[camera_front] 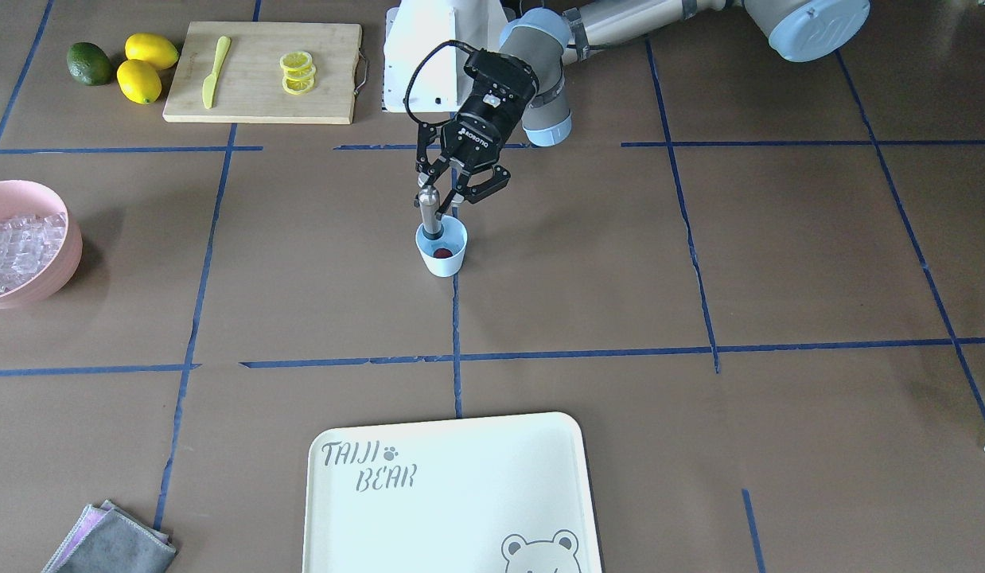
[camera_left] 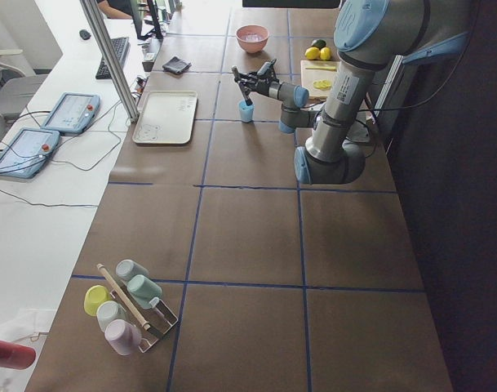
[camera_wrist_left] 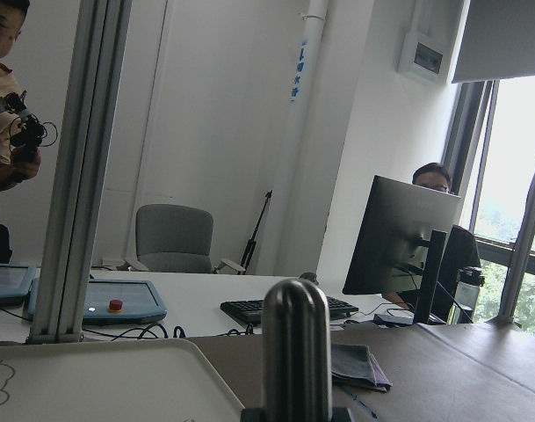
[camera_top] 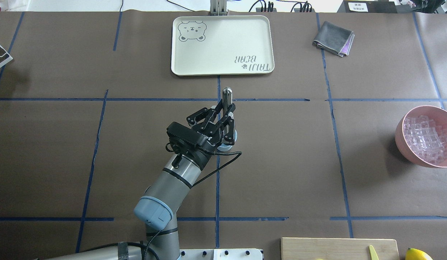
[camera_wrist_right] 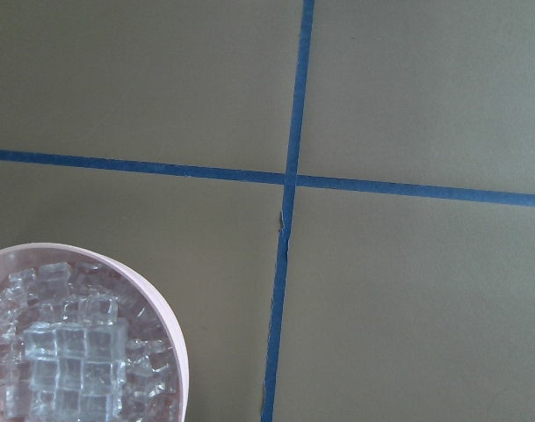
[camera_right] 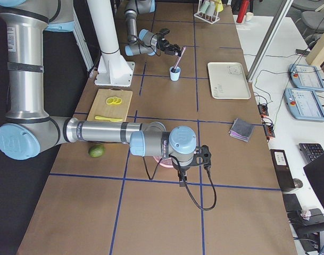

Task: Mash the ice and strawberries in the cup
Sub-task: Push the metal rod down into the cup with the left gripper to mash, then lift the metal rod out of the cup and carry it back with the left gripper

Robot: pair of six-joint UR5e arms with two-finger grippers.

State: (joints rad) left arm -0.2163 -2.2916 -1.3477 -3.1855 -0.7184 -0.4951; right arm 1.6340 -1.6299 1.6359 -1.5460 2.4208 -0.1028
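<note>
Place: robotics lab set up in an office room.
Rig: two grey industrial arms, left arm (camera_top: 176, 177) and right arm (camera_right: 98, 132), beside a white pedestal (camera_front: 429, 56).
Table: long brown-covered table (camera_front: 779, 263), gridded with blue tape lines (camera_front: 699, 350).
Controls: teach pendants (camera_left: 24, 151) with red buttons on a white side bench (camera_left: 36, 237), cables trailing.
Frame: aluminium profile post (camera_wrist_left: 74, 167).
Office kit: monitor (camera_wrist_left: 399, 233), keyboard (camera_wrist_left: 285, 309), swivel chair (camera_wrist_left: 170, 237), tall window (camera_wrist_left: 513, 176).
People: one person (camera_wrist_left: 436, 178) behind the monitor, another at the bench.
</note>
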